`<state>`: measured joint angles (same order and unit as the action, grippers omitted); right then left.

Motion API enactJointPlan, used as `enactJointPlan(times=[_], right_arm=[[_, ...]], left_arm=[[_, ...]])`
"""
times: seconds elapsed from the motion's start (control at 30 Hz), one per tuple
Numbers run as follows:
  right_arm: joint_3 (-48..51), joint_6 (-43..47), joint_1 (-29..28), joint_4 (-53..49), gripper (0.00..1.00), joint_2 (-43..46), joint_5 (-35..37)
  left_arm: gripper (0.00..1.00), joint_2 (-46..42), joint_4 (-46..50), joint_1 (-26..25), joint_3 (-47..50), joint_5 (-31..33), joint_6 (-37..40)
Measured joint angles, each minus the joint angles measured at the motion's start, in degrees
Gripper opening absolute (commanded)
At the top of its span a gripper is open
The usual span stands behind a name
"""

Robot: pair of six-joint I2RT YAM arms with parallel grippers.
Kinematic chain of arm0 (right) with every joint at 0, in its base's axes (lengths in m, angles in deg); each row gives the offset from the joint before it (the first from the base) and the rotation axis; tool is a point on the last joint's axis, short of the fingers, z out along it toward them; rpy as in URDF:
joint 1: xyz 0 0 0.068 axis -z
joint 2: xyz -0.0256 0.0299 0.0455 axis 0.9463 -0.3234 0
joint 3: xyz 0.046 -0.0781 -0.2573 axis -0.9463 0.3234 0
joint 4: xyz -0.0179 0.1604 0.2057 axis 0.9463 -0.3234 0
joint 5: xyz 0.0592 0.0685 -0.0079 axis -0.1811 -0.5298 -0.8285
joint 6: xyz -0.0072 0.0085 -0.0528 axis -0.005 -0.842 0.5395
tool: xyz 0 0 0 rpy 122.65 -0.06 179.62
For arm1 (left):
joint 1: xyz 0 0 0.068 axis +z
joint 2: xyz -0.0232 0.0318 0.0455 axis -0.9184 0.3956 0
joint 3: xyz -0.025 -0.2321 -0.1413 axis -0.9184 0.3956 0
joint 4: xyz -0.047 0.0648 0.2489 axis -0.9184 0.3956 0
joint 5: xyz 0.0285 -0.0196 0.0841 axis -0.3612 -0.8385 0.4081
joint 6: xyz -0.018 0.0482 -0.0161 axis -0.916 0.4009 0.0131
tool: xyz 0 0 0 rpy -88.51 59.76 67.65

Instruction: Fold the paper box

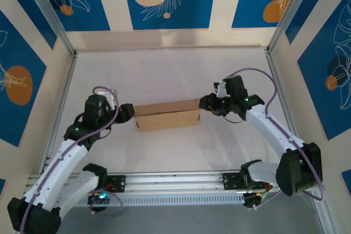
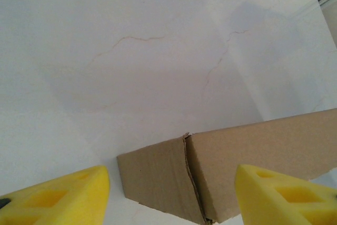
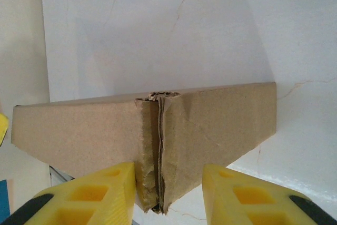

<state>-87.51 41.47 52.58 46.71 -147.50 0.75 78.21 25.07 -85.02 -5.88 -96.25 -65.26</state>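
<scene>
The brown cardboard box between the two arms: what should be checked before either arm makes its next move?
1. The brown cardboard box sits on the white table, reachable by both arms: ok.
2. The right gripper has the box's end seam between its yellow fingers, still open around it: ok.
3. The left gripper brackets the opposite end corner, jaws wide, with a gap beside one finger. Grip there: not ok.
4. Cardboard at the end seam is crumpled and frayed. Neat fold: not ok.
5. Flaps tucked inside the box: cannot tell.
</scene>
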Motion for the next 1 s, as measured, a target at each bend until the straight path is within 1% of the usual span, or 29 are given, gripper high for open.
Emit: enactJointPlan(times=[0.13, 0.33, 0.6, 0.73, 0.87, 1.0], right_arm=[[0.0, 0.0, 0.0, 0.0, 0.39, 0.0, 0.0], [0.0, 0.0, 0.0, 0.2, 0.38, -0.3, 0.0], [0.0, 0.0, 0.0, 0.2, 0.38, -0.3, 0.0], [0.0, 0.0, 0.0, 0.2, 0.38, -0.5, 0.0], [0.0, 0.0, 0.0, 0.4, 0.35, -0.7, 0.0], [0.0, 0.0, 0.0, 0.7, 0.3, -0.6, 0.0]], left_arm=[[0.62, 0.0, -0.2, 0.0, 0.1, -1.6, -0.9], [0.59, 0.0, -1.6, 0.0, 3.0, -4.9, -3.7], [0.51, -0.3, -3.7, 0.0, 5.8, -7.0, -6.2], [0.44, -0.9, -6.0, 0.0, 7.8, -7.6, -8.0], [0.3, -1.6, -8.7, 0.0, 9.4, -7.8, -9.8], [0.23, -3.4, -12.3, -0.1, 12.2, -8.2, -12.3]])
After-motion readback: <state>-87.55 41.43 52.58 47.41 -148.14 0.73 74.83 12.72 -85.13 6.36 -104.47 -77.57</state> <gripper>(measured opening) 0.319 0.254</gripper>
